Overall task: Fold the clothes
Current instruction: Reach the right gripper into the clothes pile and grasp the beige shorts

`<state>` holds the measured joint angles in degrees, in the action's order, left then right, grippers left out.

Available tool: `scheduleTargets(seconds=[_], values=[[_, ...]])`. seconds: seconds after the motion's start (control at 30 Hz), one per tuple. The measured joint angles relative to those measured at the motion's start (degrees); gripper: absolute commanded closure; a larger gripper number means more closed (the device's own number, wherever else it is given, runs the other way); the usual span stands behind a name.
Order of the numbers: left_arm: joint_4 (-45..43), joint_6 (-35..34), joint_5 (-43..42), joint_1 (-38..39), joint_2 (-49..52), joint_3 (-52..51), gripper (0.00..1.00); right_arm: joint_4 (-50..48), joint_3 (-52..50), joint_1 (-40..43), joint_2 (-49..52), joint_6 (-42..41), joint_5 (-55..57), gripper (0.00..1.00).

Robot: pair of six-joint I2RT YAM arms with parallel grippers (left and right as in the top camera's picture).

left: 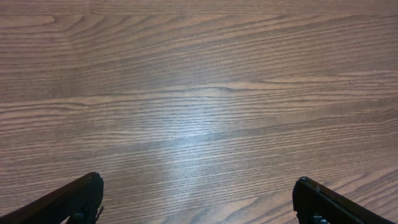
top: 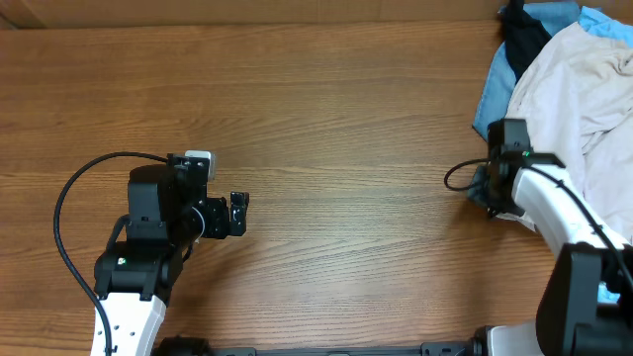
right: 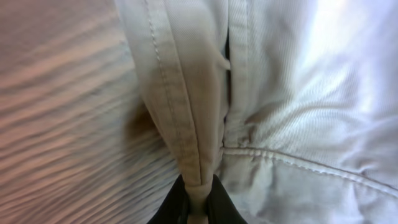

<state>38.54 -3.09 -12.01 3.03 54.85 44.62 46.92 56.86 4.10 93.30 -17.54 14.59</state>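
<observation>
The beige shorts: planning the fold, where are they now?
Overhead, the shorts lie bunched at the right edge of the table atop blue clothing, the right gripper shut on their left-side seam.

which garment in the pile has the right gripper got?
The beige shorts: the right gripper is shut on their stitched edge. The light blue garment and dark garment are not in its grip.

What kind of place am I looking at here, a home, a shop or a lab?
Probably a robotics lab bench: a wood-grain table, two cabled robot arms at its near edge, and a heap of beige clothes whose seam the right end effector pinches.
</observation>
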Motion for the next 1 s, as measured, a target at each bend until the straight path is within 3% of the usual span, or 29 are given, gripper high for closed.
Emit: scheduleTargets(seconds=[0.33, 0.5, 0.7, 1.0], values=[[-0.39, 0.00, 0.00, 0.00, 0.09, 0.00, 0.00, 19.32, 25.88, -1.05, -6.73, 4.76, -6.93, 0.96], [-0.39, 0.00, 0.00, 0.00, 0.09, 0.00, 0.00, 21.57, 29.77, -6.25, -7.76, 7.32, -8.35, 0.96], [-0.39, 0.00, 0.00, 0.00, 0.09, 0.00, 0.00, 19.91, 29.77, -15.63, -7.56, 8.46, -9.81, 0.96], [-0.39, -0.02, 0.00, 0.00, 0.09, 0.00, 0.00, 6.99, 29.77, -30.62, -7.43, 7.26, -10.91, 0.96]])
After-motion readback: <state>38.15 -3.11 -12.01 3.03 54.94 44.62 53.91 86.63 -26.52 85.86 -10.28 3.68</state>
